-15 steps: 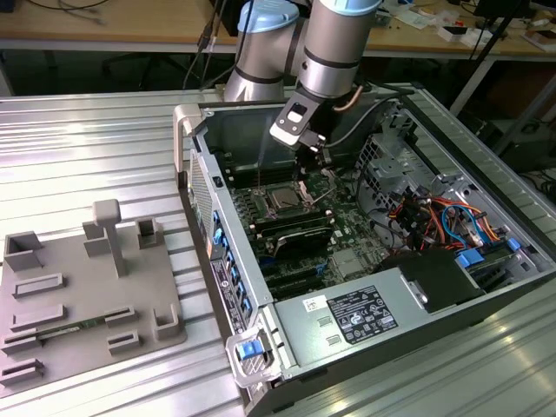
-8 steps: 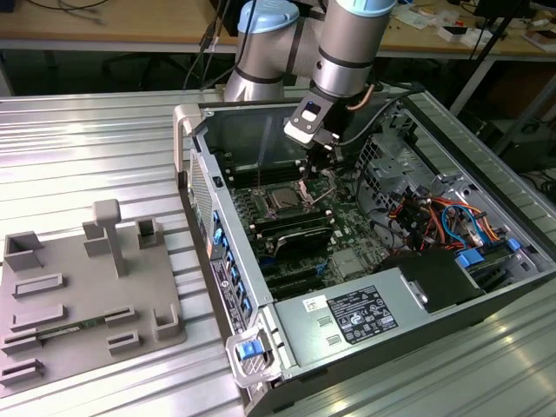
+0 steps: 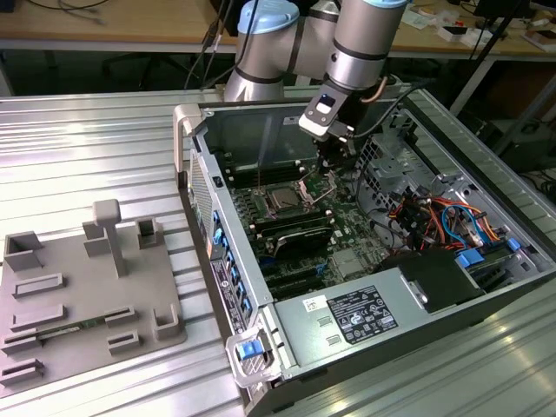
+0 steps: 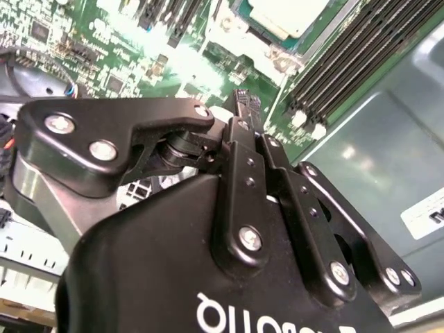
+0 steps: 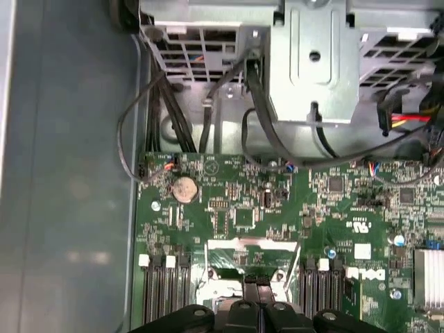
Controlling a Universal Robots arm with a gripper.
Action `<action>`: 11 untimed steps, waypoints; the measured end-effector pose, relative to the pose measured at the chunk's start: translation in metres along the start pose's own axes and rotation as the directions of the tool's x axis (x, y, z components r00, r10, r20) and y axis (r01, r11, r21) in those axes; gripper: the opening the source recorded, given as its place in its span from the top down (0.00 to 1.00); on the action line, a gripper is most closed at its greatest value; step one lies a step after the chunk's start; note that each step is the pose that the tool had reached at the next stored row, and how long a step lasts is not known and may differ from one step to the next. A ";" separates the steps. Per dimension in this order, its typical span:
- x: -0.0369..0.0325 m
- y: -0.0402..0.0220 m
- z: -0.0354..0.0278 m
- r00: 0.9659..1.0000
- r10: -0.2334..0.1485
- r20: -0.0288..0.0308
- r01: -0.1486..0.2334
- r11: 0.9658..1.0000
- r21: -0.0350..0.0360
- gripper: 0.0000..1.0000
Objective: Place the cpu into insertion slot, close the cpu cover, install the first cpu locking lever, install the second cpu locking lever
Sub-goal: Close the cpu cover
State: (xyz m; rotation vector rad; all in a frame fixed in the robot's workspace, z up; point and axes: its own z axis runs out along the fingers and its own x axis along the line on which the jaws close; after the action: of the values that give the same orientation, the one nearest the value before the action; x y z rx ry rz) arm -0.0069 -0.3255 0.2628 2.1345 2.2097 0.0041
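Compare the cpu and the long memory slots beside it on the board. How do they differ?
The cpu is square, while the memory slots are long and narrow. The cpu has a pale silver-grey top, whereas the memory slots are dark. The cpu is a single piece, but the memory slots run in parallel rows on both sides of it. Both sit on the green circuit board.

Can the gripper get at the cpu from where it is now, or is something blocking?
Likely yes. The gripper is inside the open case, close above the board beside the cpu, whose metal top lies bare.
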 end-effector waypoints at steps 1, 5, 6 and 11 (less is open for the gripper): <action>-0.0001 0.0035 -0.0001 1.000 0.000 0.001 0.000 1.000 0.000 0.89; 0.0009 0.0176 0.0004 1.000 0.000 0.004 0.000 1.000 0.001 0.89; 0.0014 0.0214 0.0006 1.000 0.000 0.005 0.000 1.000 0.002 0.89; 0.0020 0.0341 0.0012 1.000 -0.001 0.008 0.001 1.000 0.003 0.89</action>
State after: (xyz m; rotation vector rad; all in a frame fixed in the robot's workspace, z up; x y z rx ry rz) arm 0.0272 -0.3224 0.2632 2.1316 2.2075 -0.0069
